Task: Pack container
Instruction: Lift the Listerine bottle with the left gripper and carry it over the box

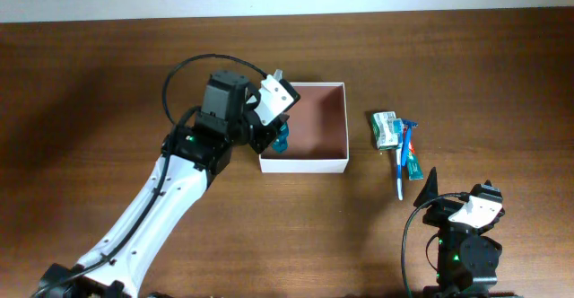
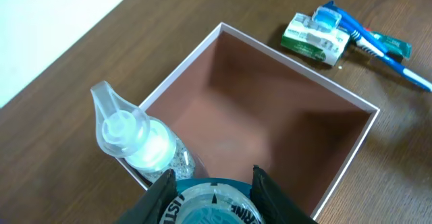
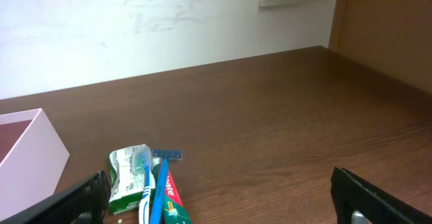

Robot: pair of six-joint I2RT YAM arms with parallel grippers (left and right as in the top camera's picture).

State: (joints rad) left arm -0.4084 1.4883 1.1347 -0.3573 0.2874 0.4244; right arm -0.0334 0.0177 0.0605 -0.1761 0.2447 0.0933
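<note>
1. Reddish-brown inside and thin white walls: we are looking at the container (image 1: 309, 163), sitting open-topped near the middle of the wooden surface (image 1: 99, 74).
2. We are seeing the left tool (image 2: 212, 181) hanging over the container's corner nearest the left arm. It is clamping a teal bottle (image 2: 214, 204) between its dark fingers (image 2: 162, 193). The bottle's round top is facing the wrist camera, with dark lettering curving round its rim.
3. From overhead, that teal bottle is showing just inside the container's left wall, above the floor of the box.
4. A clear bottle (image 2: 131, 133) with a pale flip cap is standing at the same corner, right against the white wall. We are not able to tell whether it is inside the box or just outside it.
5. Off to the right of the container, apart from it, a green-and-white carton (image 1: 386, 129), a blue toothbrush (image 1: 401, 168) and a toothpaste tube (image 1: 414, 162) are lying bunched together. The brush head is resting on the carton.
6. The right tool (image 3: 219, 183) is hovering above the table near that cluster with its fingers spread wide, gripping nothing.
</note>
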